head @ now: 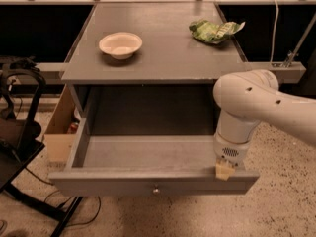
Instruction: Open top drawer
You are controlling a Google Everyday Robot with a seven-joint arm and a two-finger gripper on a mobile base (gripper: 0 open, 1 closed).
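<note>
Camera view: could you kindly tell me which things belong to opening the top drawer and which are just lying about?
Job in hand: top drawer, pulled out; its knob; gripper, at the drawer front's right end.

Lying about: white bowl and green bag on the cabinet top; cardboard box beside it, image left.
</note>
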